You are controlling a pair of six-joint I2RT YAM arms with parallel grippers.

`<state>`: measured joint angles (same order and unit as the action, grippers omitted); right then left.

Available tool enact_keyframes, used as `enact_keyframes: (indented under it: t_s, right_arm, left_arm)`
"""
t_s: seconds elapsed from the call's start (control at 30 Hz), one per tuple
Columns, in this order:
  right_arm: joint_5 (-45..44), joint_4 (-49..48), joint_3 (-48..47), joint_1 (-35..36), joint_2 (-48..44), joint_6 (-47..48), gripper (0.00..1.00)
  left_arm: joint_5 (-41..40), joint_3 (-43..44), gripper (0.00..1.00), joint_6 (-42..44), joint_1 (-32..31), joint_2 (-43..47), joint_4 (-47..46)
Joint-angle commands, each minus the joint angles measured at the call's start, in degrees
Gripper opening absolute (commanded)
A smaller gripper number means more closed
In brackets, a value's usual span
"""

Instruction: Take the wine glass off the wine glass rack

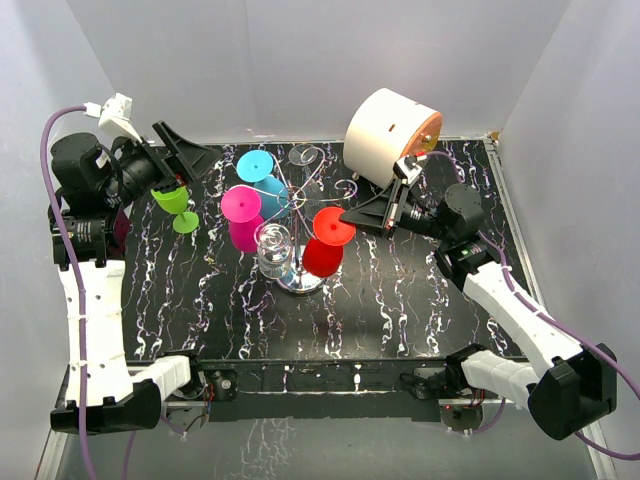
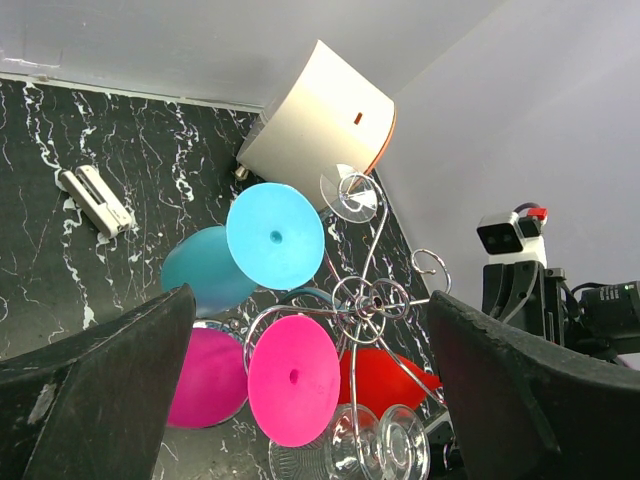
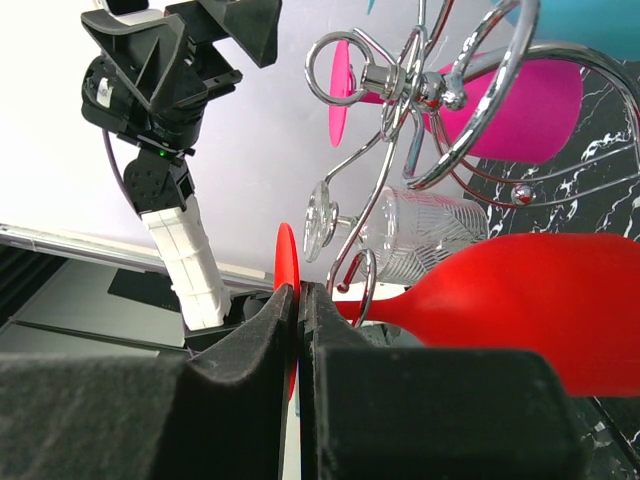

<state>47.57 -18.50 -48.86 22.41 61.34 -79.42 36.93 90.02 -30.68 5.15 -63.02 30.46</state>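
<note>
Table [image 1: 400,300]: black, white-veined; carrying everything listed below.

White drum [image 1: 385,125]: orange-faced, at the far right corner, behind the right arm. Not part of the task.

Wine glass rack [image 3: 425,90]: chrome wire, scroll arms on a central post, mid-table. Hung with five glasses by the foot: red, pink [image 2: 292,378], cyan [image 2: 275,235], two clear [image 1: 272,250].

Right end effector [image 3: 299,300]: clenched edge-on upon the thin round foot of the red wine glass [image 1: 322,255], reaching in from the rack's right side.

Left end effector [image 2: 310,300]: released, spread wide, nothing between the fingers; hovering at the far left, well apart from the rack.

Red wine glass: on the rack's right-hand arm, bowl hanging down, stem threaded through the scroll, foot in the right grip, clear glass just beside it.

Green glass [image 1: 178,205]: off the rack, just below the left end effector; standing or tilted, cannot tell.

Step in hand, by judgement: grasp secured, removal not yet done. Next move likely calling for a draw outward along the scroll arm, away from the post, stem kept clear of the wire curl and the bowl clear of the clear glass.
</note>
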Motion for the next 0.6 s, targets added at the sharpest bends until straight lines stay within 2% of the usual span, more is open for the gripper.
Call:
enact_keyframes:
  t_s: [0.0, 0.57]
  right_arm:
    - [0.4, -0.9, -1.5, 0.5, -0.6, 1.4, 0.00]
    - [-2.4, -0.9, -4.9, 5.2, 2.6, 3.5, 0.00]
  left_arm:
    - [1.5, 0.0, 0.99, -0.1, 0.3, 1.6, 0.0]
    - [1.2, 1.3, 0.99, 1.1, 0.3, 1.4, 1.6]
